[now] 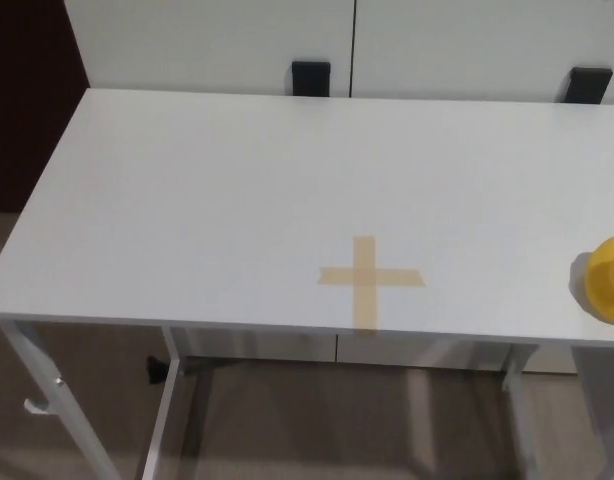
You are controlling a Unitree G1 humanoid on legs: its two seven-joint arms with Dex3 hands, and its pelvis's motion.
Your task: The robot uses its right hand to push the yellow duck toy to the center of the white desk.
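The white bench filled most of the head view. Its near edge ran across the lower part of the picture, and its far edge sat close to a white wall of panels. The left edge slanted down toward the near left corner. The right edge could not be seen, because the bench ran out of the picture on that side.

A cross of tan tape was stuck flat on the bench top, close to the near edge and a bit right of the middle of the picture. One arm of the cross reached down to the near edge.

The yellow duck toy sat on the bench at the far right side of the picture. Part of it was cut off by the side of the picture, so its whole shape could not be seen. It was well apart from the tape cross, with bare white top between them. The duck was near the front edge but not hanging over it.

Neither robot hand was in the picture, so I could not tell if they were open or closed. Nothing touched the duck.

Two small black blocks stood behind the far edge. Under the bench were white legs and a brown floor.
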